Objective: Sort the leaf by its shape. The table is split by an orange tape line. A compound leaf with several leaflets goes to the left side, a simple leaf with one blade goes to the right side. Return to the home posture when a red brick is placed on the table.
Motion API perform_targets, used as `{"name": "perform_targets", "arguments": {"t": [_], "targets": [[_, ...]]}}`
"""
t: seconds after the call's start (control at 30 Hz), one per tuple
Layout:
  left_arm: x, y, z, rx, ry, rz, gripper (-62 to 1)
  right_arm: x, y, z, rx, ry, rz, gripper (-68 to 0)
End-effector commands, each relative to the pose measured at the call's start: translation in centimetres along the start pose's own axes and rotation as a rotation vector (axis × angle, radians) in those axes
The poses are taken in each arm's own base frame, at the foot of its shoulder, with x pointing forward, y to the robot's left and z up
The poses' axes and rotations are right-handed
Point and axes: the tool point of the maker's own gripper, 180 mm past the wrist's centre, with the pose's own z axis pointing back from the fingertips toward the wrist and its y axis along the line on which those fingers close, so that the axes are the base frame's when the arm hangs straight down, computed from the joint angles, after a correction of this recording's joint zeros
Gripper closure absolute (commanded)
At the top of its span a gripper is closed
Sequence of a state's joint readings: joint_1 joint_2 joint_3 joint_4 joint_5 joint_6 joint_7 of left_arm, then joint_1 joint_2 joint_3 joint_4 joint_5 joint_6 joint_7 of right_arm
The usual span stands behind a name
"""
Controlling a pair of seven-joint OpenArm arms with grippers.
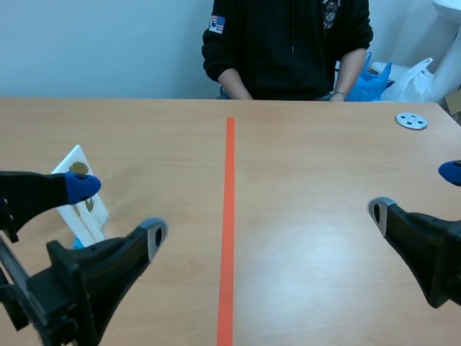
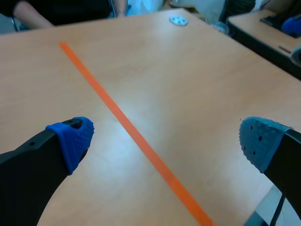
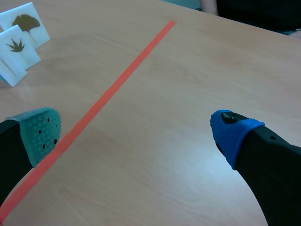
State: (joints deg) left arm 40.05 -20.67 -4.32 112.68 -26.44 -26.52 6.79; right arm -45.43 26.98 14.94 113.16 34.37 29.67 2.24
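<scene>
Scene view: the bench (image 1: 310,166) is divided by an orange tape line (image 1: 229,216) that runs from the near edge toward the far edge.

The left gripper (image 1: 119,213) sits low over the left half, close to the near left corner. Its fingers are spread wide with nothing between them. The leaf cards (image 1: 92,216) stand upright on the left half near the left edge, just behind this gripper and partly hidden by its blue-padded finger.

The right gripper (image 1: 415,191) sits low near the right edge. Its fingers are also spread and hold nothing.

A round metal disc (image 1: 411,121) lies flat near the far right corner. A person (image 1: 288,43) in a dark top sits at the far edge, with both hands at the rim of the bench.

Left wrist view: the left gripper (image 2: 167,141) is open over bare bench. The tape line (image 2: 136,136) passes diagonally under the gap between its pads. The disc (image 2: 178,20) lies well ahead, near the far edge.

Right wrist view: the right gripper (image 3: 136,134) is open, one pad green and one blue. Its green pad is over the tape line (image 3: 117,80).

Across the line, well apart from this gripper, two white cards stand one behind the other:
- the fan-leaf card (image 3: 26,21), at the rear;
- the many-leaflet card (image 3: 18,47), in front, overlapping it.
</scene>
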Motion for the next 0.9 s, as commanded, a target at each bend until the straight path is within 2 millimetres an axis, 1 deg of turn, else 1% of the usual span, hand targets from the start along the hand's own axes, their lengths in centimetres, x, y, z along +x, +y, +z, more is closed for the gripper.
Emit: {"name": "perform_targets", "arguments": {"t": [0.0,0.17,0.53,0.87], "targets": [[0.24,-0.02,-0.05,0.002,-0.008,0.009,-62.3,0.88,-0.06,-0.03,0.001,-0.030,0.001,-67.9],[0.10,0.72,-0.10,0.049,-0.004,0.020,-62.3,0.92,-0.08,-0.04,0.001,-0.031,0.002,-67.9],[0.91,0.73,-0.21,0.061,-0.055,0.038,-62.3,0.97,-0.09,-0.05,0.000,-0.034,0.002,-67.9],[0.90,0.72,-0.21,0.061,-0.054,0.038,-62.3,0.95,-0.06,-0.06,0.001,-0.033,0.002,-67.9]]}}
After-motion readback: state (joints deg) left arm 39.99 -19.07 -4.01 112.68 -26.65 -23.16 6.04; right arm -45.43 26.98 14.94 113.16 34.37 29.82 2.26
